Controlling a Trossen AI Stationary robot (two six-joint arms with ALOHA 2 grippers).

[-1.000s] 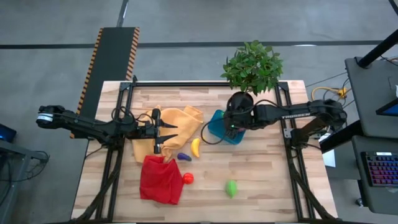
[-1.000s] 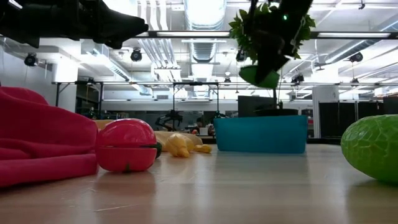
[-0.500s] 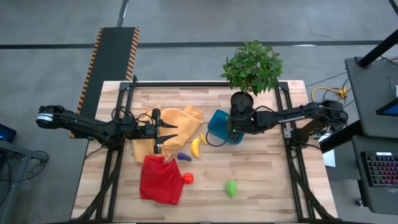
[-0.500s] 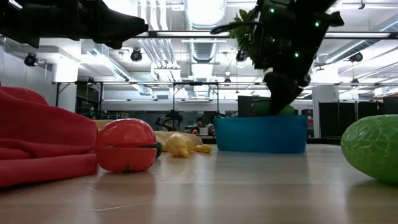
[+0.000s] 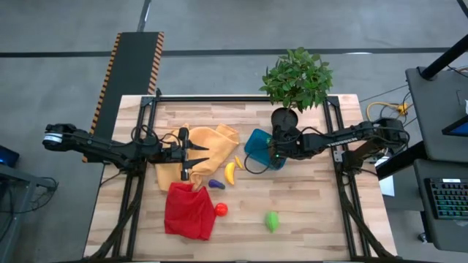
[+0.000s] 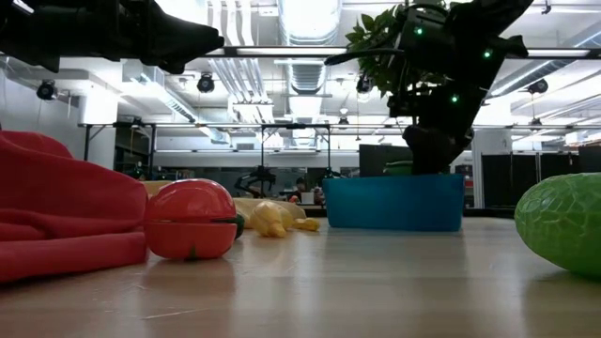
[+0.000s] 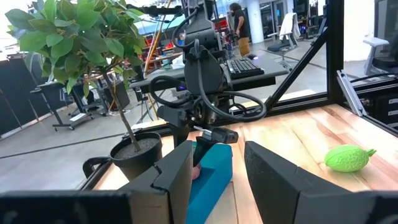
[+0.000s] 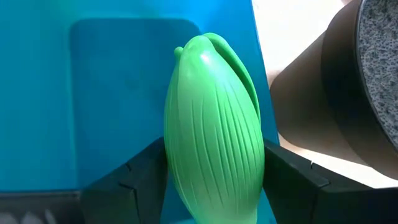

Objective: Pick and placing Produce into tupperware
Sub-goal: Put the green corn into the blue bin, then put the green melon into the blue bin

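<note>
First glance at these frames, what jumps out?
The right gripper is over the blue tupperware by the potted plant, shut on a ribbed green oval. Left of the container, on the bare wood, lie a banana, a purple piece, a red round one and a second green oval. The left gripper hangs over the yellow-orange cloth, above the red cloth.

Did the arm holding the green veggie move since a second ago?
Yes. In the high view the right gripper shifted only slightly over the tupperware; in the low view it dropped to the rim, gripping a green oval.
</note>
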